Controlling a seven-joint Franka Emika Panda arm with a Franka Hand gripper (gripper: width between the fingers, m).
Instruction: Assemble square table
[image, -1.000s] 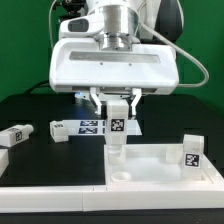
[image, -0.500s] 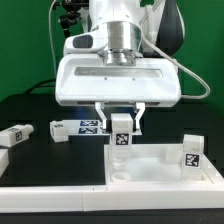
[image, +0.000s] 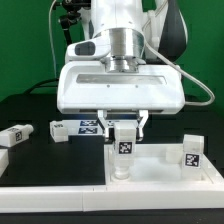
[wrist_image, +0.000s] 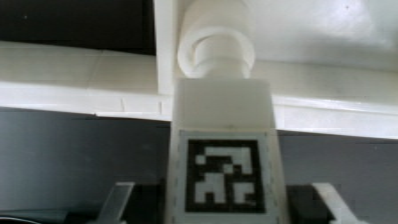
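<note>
My gripper (image: 124, 127) is shut on a white leg post (image: 124, 150) with a black-and-white tag and holds it upright. The post's lower end is at the near left corner of the white square table panel (image: 165, 172); I cannot tell if it touches. In the wrist view the post (wrist_image: 222, 140) fills the middle between my fingers (wrist_image: 125, 203), and its round tip (wrist_image: 217, 50) points at the panel's rim (wrist_image: 71, 75). A second leg post (image: 192, 152) stands at the panel's right side.
A leg post (image: 12, 134) lies on the black table at the exterior view's left, and another (image: 58, 131) lies beside the marker board (image: 90, 125) behind my gripper. A long white border bar (image: 50, 186) runs along the front left.
My gripper has come down with the leg post in it and shifted slightly to the exterior view's right, bringing the post's lower end down to the panel's corner.
</note>
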